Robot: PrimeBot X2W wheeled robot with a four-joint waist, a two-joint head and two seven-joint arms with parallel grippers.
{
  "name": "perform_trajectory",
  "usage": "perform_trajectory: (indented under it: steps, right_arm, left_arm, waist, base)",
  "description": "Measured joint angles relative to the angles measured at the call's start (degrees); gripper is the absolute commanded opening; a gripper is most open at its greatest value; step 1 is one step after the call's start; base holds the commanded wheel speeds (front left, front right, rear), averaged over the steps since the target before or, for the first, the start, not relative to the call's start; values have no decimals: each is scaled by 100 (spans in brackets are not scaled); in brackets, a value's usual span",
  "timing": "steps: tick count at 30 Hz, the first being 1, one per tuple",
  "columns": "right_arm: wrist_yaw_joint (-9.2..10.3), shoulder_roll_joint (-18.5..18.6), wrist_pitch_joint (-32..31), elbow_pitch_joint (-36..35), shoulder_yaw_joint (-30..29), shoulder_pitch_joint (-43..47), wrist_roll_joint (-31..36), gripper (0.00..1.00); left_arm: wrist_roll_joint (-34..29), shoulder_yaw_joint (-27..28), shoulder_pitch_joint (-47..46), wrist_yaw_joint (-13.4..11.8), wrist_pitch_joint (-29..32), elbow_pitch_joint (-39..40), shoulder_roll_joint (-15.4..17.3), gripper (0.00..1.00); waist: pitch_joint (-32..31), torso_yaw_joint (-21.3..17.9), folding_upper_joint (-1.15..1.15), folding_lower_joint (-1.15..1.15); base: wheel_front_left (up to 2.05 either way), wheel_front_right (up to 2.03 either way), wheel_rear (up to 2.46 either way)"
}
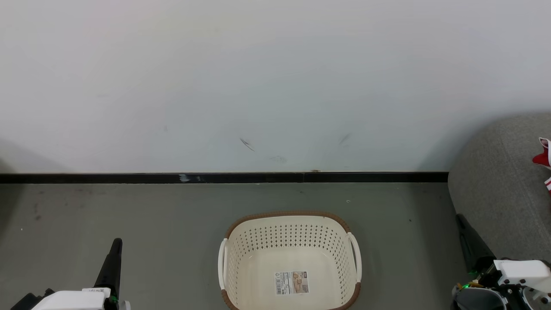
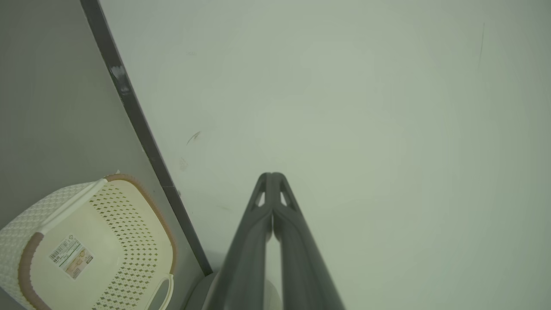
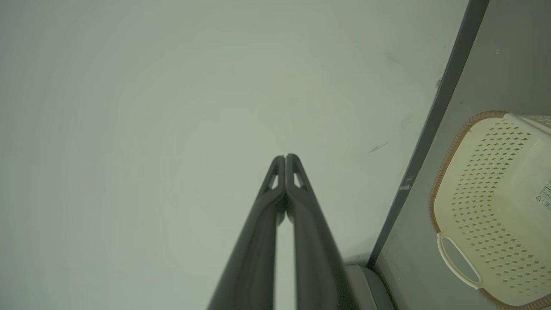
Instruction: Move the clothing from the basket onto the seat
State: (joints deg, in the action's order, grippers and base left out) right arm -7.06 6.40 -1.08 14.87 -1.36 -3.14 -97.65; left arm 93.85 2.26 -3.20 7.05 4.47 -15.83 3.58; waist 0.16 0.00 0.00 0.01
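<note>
The cream basket [image 1: 241,262] with its brown rim stands on the grey floor at the bottom centre, with nothing inside but a label sticker [image 1: 292,282]. It appears again as the basket [image 2: 129,224] and the basket [image 3: 486,172] in the wrist views. The grey seat [image 1: 495,185] is at the right edge, and a bit of red and white clothing [image 1: 543,160] lies on it at the frame's border. My left gripper [image 1: 116,243] is at the lower left, shut, holding nothing [image 2: 272,175]. My right gripper [image 1: 460,217] is at the lower right beside the seat, shut and empty [image 3: 285,157].
A white wall [image 1: 275,86] with a black baseboard [image 1: 224,177] runs behind the basket. Bare grey floor [image 1: 163,224] lies between the basket and each gripper.
</note>
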Motion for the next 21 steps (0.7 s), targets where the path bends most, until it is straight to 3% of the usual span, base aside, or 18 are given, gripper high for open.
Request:
perform_trajectory:
  steps: [21]
  right_arm:
    - [0,-11,-1,3,-19,-3,10,0]
  left_arm:
    - [0,9,-16,0,0,-7,-4,0]
  waist:
    - [0,0,0,0]
  base:
    - [0,0,0]
